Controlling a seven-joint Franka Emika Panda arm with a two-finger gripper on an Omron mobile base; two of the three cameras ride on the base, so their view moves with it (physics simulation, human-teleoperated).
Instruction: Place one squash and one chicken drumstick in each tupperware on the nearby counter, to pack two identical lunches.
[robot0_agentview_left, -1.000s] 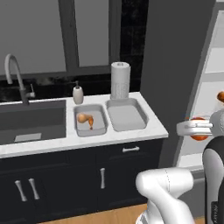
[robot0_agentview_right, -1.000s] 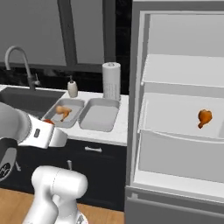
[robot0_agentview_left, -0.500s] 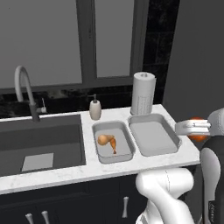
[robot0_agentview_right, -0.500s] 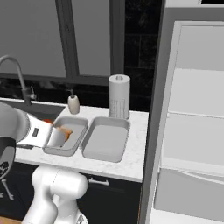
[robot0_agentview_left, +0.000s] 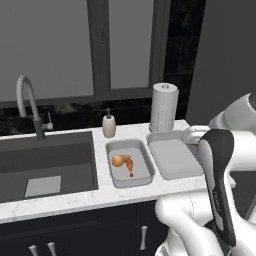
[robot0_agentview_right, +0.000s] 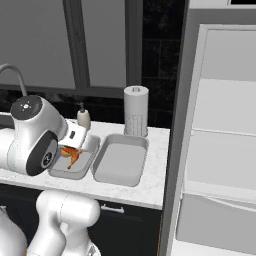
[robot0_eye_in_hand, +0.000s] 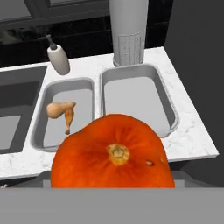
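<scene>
One tupperware (robot0_eye_in_hand: 65, 116) holds a drumstick (robot0_eye_in_hand: 61, 111) and a beige squash-like item; the other (robot0_eye_in_hand: 138, 103) is bare. End effector (robot0_eye_in_hand: 112, 175) clamps a squash (robot0_eye_in_hand: 112, 153) above the desk (robot0_eye_in_hand: 192, 131).

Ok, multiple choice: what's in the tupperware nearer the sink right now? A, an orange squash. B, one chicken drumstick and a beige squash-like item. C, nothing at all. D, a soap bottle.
B: the tupperware nearer the sink holds a chicken drumstick and a beige squash-like item, while the other tupperware has nothing in it and the orange squash sits at the gripper, close in front of the hand camera.
</scene>
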